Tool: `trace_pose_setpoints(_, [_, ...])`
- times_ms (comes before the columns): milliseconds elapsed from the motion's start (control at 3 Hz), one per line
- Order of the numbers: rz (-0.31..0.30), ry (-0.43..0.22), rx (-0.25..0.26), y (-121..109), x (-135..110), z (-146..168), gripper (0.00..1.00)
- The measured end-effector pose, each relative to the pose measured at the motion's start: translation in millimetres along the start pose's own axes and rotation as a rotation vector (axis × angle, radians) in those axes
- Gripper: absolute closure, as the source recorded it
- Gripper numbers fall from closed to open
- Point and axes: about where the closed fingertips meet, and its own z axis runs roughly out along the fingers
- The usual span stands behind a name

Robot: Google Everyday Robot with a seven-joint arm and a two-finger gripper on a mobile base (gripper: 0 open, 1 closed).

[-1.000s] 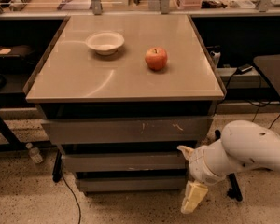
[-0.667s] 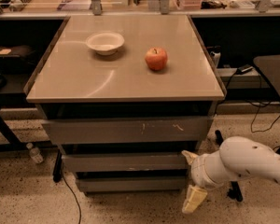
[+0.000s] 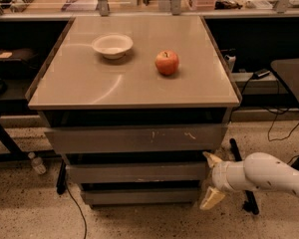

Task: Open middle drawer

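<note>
end effector (image 3: 211, 179) beside middle drawer (image 3: 137, 173), free floor (image 3: 139, 219)

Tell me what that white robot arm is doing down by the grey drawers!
The white robot arm stretches in from the right, low beside the cabinet. Its pale two-finger gripper sits at the right end of the plain grey middle drawer, fingers spread open, one above and one below that front. It grips nothing yet, and the drawer does not look pulled out. On the tan tabletop, a white bowl and a red apple sit untouched.
</note>
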Motion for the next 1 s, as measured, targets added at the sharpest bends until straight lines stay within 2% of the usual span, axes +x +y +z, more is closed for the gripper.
trace_pose_setpoints(333, [-0.015,-0.113,0.019,-16.3,1.0,15.2,0.00])
trace_pose_setpoints(667, [-0.032,-0.148,0.016,-20.3,-0.4,21.7,0.00])
trace_pose_setpoints(1000, [-0.032,-0.148,0.016,-20.3,-0.4,21.7,0.00])
